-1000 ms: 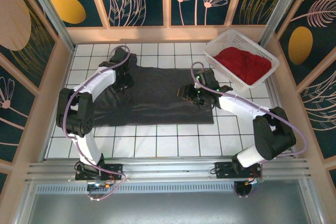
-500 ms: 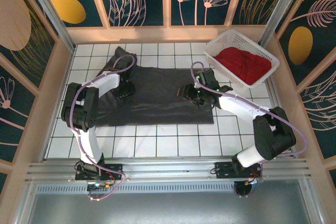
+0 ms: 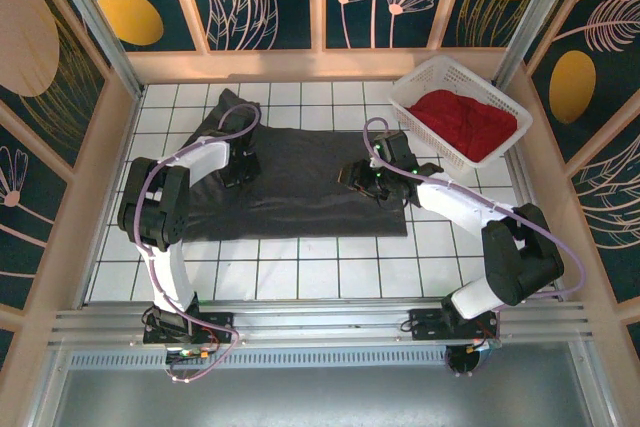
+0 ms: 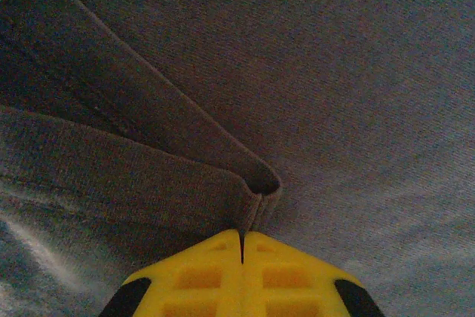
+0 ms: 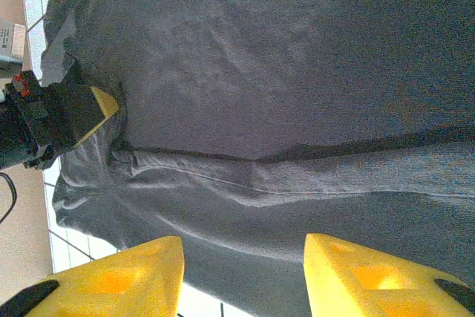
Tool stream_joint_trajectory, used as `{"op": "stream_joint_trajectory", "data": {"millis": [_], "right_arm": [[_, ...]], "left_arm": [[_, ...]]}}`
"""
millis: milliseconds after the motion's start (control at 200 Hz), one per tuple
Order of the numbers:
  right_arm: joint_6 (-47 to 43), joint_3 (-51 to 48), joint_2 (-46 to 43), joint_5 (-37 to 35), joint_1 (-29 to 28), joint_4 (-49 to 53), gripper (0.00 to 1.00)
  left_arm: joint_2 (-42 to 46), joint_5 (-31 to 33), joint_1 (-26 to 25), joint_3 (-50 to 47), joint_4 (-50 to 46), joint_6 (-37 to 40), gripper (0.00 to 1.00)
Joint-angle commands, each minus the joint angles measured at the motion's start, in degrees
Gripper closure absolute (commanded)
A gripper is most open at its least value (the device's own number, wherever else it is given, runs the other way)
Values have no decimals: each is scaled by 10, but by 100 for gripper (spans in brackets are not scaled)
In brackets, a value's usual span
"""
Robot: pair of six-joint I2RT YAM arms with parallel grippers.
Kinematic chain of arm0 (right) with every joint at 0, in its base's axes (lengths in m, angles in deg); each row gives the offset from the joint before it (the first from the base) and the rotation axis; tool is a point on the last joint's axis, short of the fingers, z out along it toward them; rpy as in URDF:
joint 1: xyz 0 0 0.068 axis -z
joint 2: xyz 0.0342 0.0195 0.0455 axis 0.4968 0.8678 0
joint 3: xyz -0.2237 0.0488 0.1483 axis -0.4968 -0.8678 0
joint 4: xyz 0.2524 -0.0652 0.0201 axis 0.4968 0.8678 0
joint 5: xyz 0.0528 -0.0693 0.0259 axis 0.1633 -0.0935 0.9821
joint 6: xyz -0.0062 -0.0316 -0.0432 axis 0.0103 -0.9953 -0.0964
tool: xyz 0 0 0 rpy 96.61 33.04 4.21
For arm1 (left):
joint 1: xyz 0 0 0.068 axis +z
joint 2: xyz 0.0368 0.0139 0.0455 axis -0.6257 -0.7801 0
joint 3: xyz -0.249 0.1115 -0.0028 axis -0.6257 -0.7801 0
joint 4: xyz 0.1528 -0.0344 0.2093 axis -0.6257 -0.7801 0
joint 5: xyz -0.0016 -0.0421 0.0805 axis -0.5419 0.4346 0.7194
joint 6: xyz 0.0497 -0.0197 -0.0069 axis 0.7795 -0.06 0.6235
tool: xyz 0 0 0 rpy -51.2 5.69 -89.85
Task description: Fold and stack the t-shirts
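Note:
A dark charcoal-grey t-shirt (image 3: 305, 192) lies spread flat on the white tiled table. My left gripper (image 3: 240, 171) sits on its left part. In the left wrist view the yellow fingers (image 4: 282, 276) are shut on a raised fold of the grey cloth (image 4: 256, 191), with my left gripper (image 4: 242, 234) pinching its hemmed edge. My right gripper (image 3: 361, 179) hovers over the shirt's right part. Its jaws stand part open well above the grey t-shirt (image 5: 260, 72), nothing between them, at my right gripper (image 5: 243, 246). The red t-shirt (image 3: 462, 122) lies bunched in the basket.
The white lattice basket (image 3: 412, 80) stands at the back right corner. Wooden walls with dark patterned panels enclose the table on three sides. Bare white tiles (image 3: 300, 272) run between the shirt and the arm bases. My left gripper (image 5: 74, 113) shows in the right wrist view.
My left gripper has slid a little nearer over the shirt's left part and closed on a fold of it; the left elbow moved slightly inward. The right arm has barely moved.

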Motion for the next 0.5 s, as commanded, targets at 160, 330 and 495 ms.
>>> {"op": "stream_joint_trajectory", "data": {"millis": [160, 330, 495], "right_arm": [[-13, 9, 8, 12, -3, -1, 54], [-12, 6, 9, 14, -3, -3, 55], [-11, -1, 8, 10, -3, -5, 55]], "left_arm": [[35, 2, -25, -13, 8, 29, 100], [39, 1, -33, -19, 12, 49, 100], [33, 11, -35, -15, 8, 56, 98]]}}
